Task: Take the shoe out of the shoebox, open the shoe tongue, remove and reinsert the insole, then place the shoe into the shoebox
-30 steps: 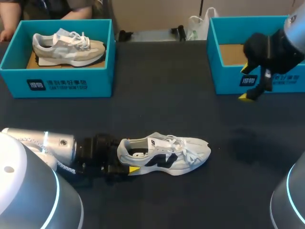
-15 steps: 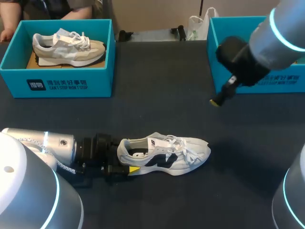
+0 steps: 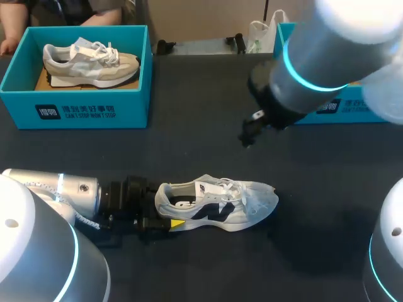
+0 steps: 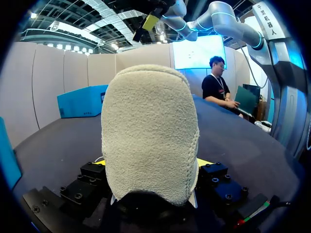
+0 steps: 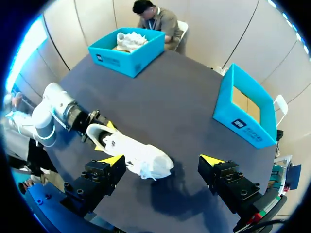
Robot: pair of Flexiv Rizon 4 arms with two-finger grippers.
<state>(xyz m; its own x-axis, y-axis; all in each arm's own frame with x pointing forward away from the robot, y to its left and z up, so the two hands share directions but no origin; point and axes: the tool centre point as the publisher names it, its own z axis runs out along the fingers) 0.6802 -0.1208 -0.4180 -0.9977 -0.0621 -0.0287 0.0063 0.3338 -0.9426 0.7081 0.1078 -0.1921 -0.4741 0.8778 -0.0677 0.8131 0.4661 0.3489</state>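
Note:
A white and grey shoe (image 3: 220, 202) stands upright on the dark table (image 3: 189, 145), toe pointing right. My left gripper (image 3: 167, 219) comes in low from the left and is shut on the shoe's heel. In the left wrist view the grey heel (image 4: 149, 131) fills the space between the fingers of my left gripper (image 4: 151, 162). My right gripper (image 3: 248, 136) hangs high over the middle of the table, above and behind the shoe. In the right wrist view my right gripper (image 5: 162, 160) stands wide open with nothing in it, the shoe (image 5: 133, 151) far below.
A teal shoebox (image 3: 94, 108) at the back left holds a beige shoe (image 3: 88, 60). An empty teal shoebox (image 3: 286, 94) at the back right is partly hidden behind my right arm. The empty box (image 5: 228, 109) also shows in the right wrist view.
My right arm has swung left from in front of the right shoebox to above the middle of the table. The left arm and the shoe have stayed still.

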